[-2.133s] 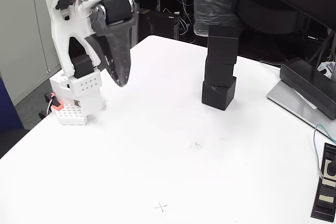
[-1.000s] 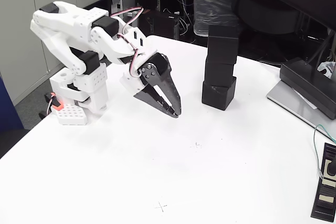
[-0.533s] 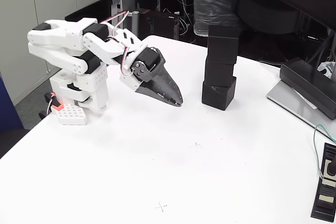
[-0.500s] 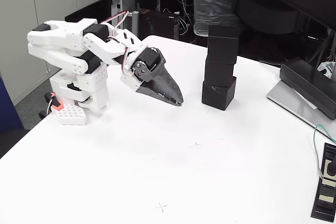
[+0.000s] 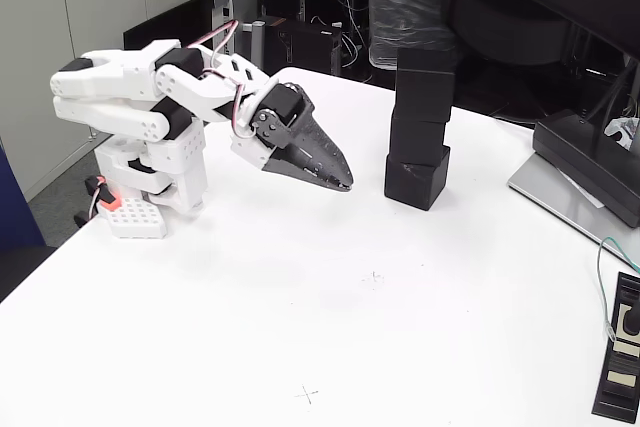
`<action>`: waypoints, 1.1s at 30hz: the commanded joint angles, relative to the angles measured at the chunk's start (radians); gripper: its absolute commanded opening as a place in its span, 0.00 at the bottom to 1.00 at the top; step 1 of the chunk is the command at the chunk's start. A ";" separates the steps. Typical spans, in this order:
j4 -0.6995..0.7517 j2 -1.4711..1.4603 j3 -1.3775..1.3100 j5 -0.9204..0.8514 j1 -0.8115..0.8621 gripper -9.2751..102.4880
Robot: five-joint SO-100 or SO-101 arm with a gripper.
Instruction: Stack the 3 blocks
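Three matte black blocks stand in one slightly crooked tower right of the table's centre: bottom block, middle block, top block. My gripper hangs low over the white table to the left of the tower, a short gap away from the bottom block. Its dark fingers are pressed together into a point with nothing between them. The white arm is folded back over its base at the left.
A dark grey device with a sloped top sits on a flat panel at the table's right edge. A small black remote-like item and a thin cable lie at the front right. Clutter and a bagged object stand behind the table.
The arm came down from a raised pose and folded low. The gripper closed from slightly open to shut and drifted a little right toward the tower. The tower has not moved.
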 commanded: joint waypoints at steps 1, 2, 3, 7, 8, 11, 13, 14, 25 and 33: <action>-0.003 0.008 -0.005 0.009 -0.005 0.07; -0.003 0.008 -0.005 0.009 -0.005 0.07; -0.003 0.008 -0.005 0.009 -0.005 0.07; -0.003 0.008 -0.005 0.009 -0.003 0.07; -0.003 0.008 -0.005 0.009 -0.002 0.07; -0.003 0.008 -0.005 0.009 0.006 0.07; -0.003 0.006 -0.005 0.009 0.008 0.07; -0.003 0.006 -0.005 0.009 0.008 0.07; -0.003 0.006 -0.005 0.009 0.011 0.07; -0.003 0.006 -0.005 0.009 0.009 0.07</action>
